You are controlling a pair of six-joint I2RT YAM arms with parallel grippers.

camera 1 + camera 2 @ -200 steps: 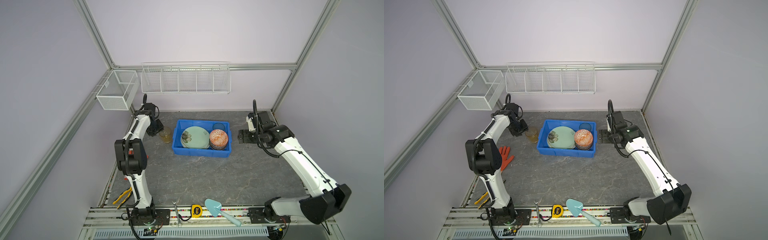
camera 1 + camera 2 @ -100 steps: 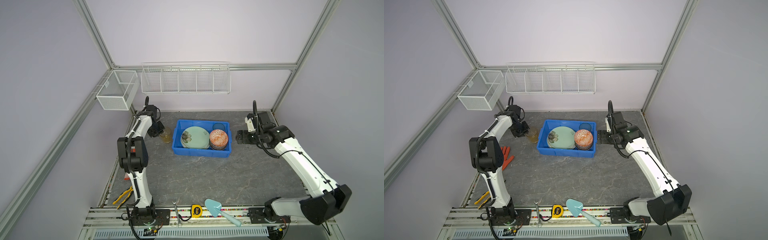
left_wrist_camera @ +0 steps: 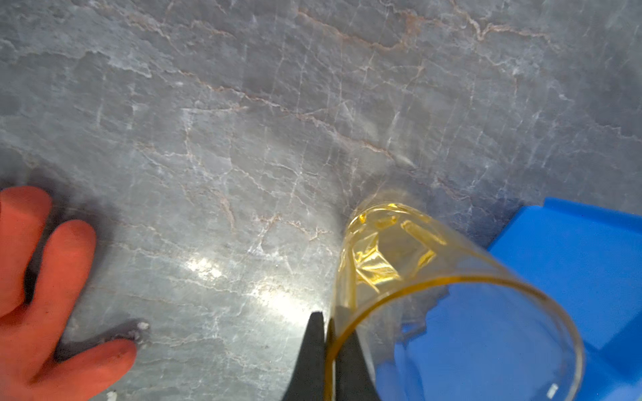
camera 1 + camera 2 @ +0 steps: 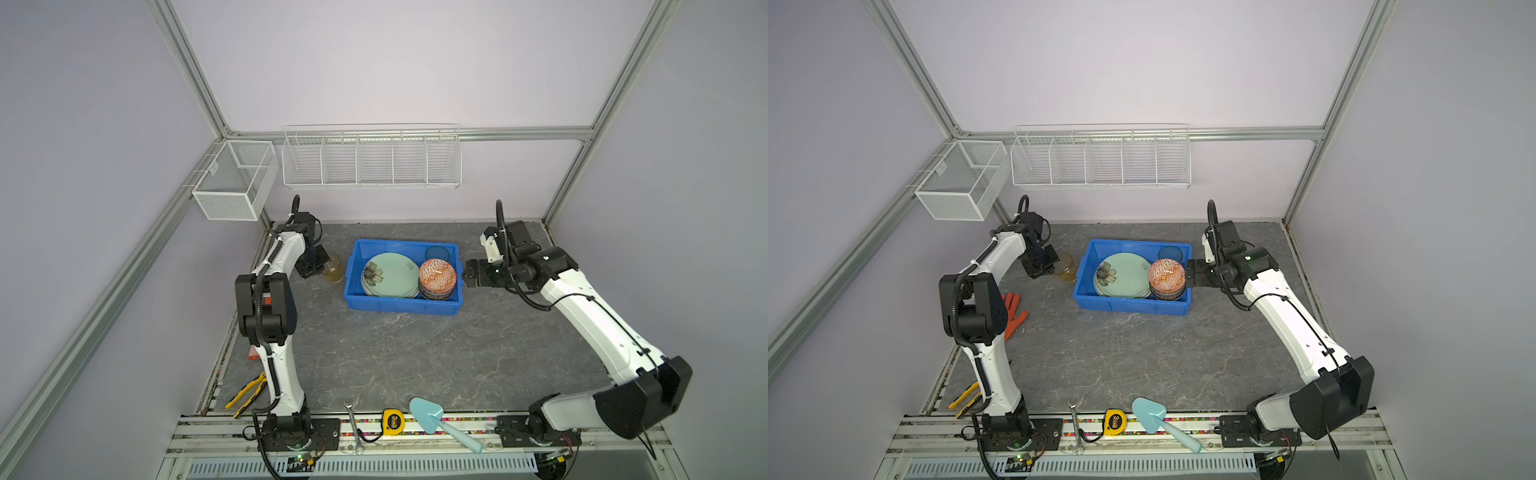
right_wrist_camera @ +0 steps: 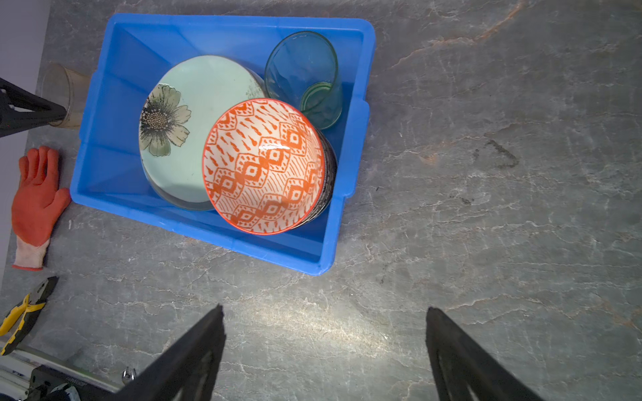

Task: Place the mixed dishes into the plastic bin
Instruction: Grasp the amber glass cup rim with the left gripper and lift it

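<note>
The blue plastic bin (image 4: 399, 306) (image 4: 1129, 308) (image 5: 114, 104) holds a pale green flower plate (image 4: 390, 276) (image 5: 198, 100), an orange-white bowl (image 4: 437, 276) (image 5: 264, 166) stacked on darker bowls, and a green glass cup (image 4: 437, 252) (image 5: 305, 76). An amber glass cup (image 4: 333, 271) (image 4: 1066, 269) (image 3: 417, 264) stands on the table just left of the bin. My left gripper (image 4: 319, 266) (image 3: 328, 319) is shut on its wall, one finger inside and one outside. Just right of the bin, my right gripper (image 4: 467, 274) (image 5: 323, 309) hangs open over bare table, holding nothing.
An orange glove (image 4: 1013, 309) (image 3: 41, 295) (image 5: 38, 194) lies left of the bin. Yellow pliers (image 4: 247, 392), a wrench (image 4: 353, 424), a tape measure (image 4: 392, 419) and a light-blue trowel (image 4: 428, 415) lie along the front edge. White wire baskets (image 4: 370, 160) hang on the back wall.
The left gripper has closed onto the amber cup's wall. The right gripper has edged slightly closer to the bin's right side, still open.
</note>
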